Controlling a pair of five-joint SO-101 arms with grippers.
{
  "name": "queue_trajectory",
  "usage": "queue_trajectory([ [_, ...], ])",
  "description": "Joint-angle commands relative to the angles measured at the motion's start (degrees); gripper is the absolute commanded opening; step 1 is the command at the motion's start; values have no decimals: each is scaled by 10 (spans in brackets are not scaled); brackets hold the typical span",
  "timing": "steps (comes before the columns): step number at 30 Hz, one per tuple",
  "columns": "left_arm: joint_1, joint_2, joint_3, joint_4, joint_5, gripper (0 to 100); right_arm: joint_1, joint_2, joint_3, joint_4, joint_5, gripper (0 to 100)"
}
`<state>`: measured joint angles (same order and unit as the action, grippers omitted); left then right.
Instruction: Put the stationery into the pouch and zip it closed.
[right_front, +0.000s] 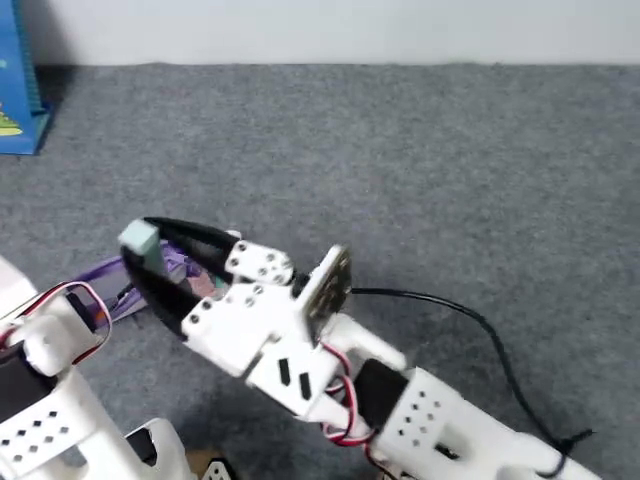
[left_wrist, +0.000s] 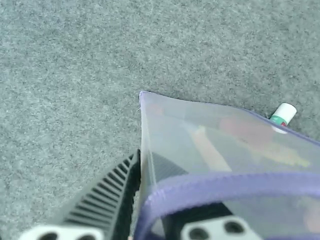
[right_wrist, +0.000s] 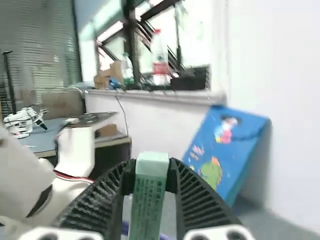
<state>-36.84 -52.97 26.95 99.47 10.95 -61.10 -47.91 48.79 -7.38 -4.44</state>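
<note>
a: what is the biggest thing here?
b: the worktop (right_front: 420, 160), which has a grey fuzzy cover. at its far left corner a blue box (right_front: 14, 80) with cartoon pictures stands against the white wall.
a: and the arms?
b: the right arm (right_front: 420, 410) extends from the near right side toward the left of the middle. the left arm (right_front: 45, 400) is at the near left corner.
a: where is the pouch?
b: the pouch (left_wrist: 215, 145) lies left of the middle. it is of clear plastic with a purple border, and its top edge bows open. some coloured things show through the wall, but blurred, so i cannot tell what they are.
a: how is the left claw?
b: the left claw (left_wrist: 148, 162) is closed on the pouch wall near one corner. one ribbed finger is outside and the other is seen through the plastic.
a: and the right claw?
b: the right claw (right_wrist: 151, 169) is pinched tight on a green block (right_wrist: 149, 200), which stands between the two fingers. in the high view the block is over the pouch; i cannot tell if they touch.
a: anything smaller?
b: a white-capped stick (left_wrist: 283, 114) with a green band lies on the worktop just behind the far edge of the pouch, partly hidden.
</note>
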Motion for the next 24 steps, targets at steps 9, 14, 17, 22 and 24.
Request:
queue_trajectory([
  [9, 2, 6, 1, 1, -5, 12, -16, 132, -2, -170, 28, 8],
  [14, 1, 6, 1, 1, -5, 12, -11, 175, 43, -248, 30, 8],
  [17, 1, 6, 2, 1, -5, 12, -11, 193, 74, -292, 30, 8],
  [22, 1, 6, 2, 1, -5, 12, -11, 197, 84, -306, 37, 64],
  [24, 1, 6, 2, 1, -5, 12, -13, 185, 84, -301, 62, 149],
])
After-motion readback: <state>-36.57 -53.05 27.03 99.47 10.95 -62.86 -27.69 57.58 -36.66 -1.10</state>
